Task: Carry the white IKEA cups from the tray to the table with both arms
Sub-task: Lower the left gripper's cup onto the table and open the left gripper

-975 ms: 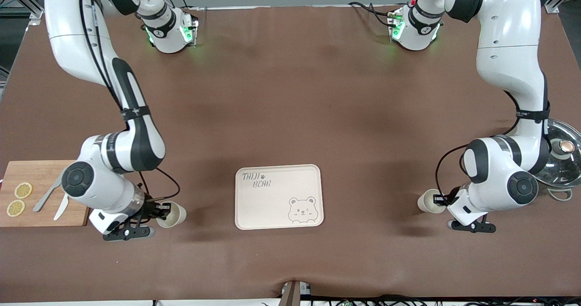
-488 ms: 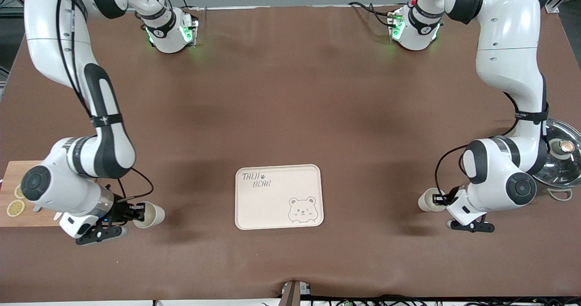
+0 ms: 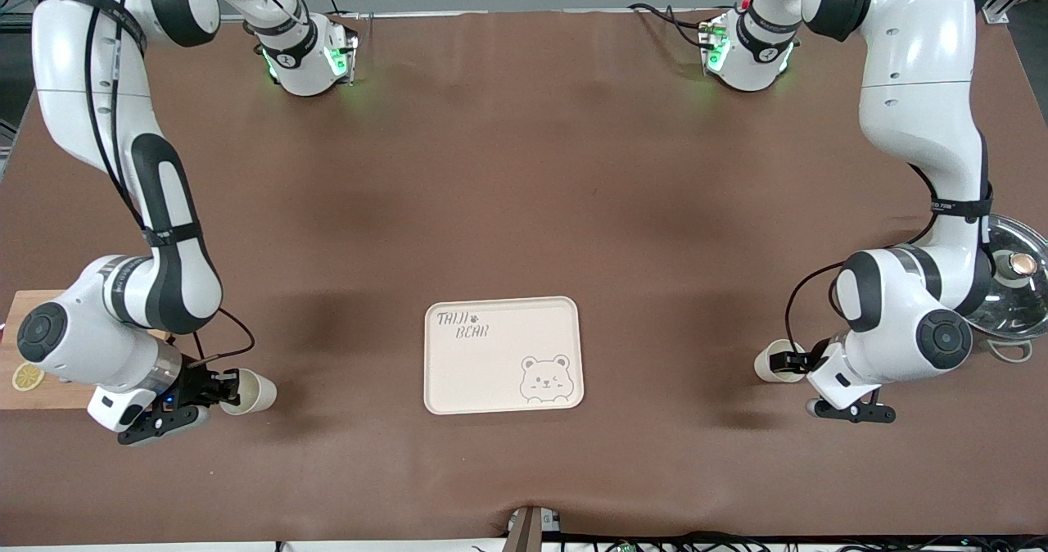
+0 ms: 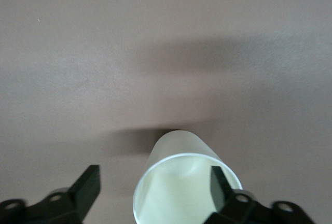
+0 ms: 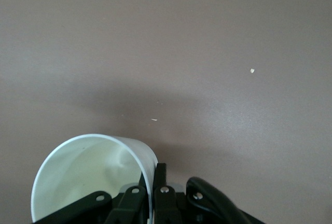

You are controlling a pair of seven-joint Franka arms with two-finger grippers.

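Front view, lower left of the frame: the right gripper [image 3: 214,391] pinches the rim of a white cup [image 3: 249,393], one finger inside the wall and one outside, cup tipped over the brown surface [image 3: 524,183] beside the wooden cutting board [image 3: 37,395]. Lower right, the left gripper [image 3: 788,361] stands wide apart at the second white cup [image 3: 770,362], one finger [image 4: 219,186] inside its mouth. Bottom centre sits the bear-printed tray [image 3: 501,355]; the glass-lidded pot [image 3: 1012,290] is at the right edge.
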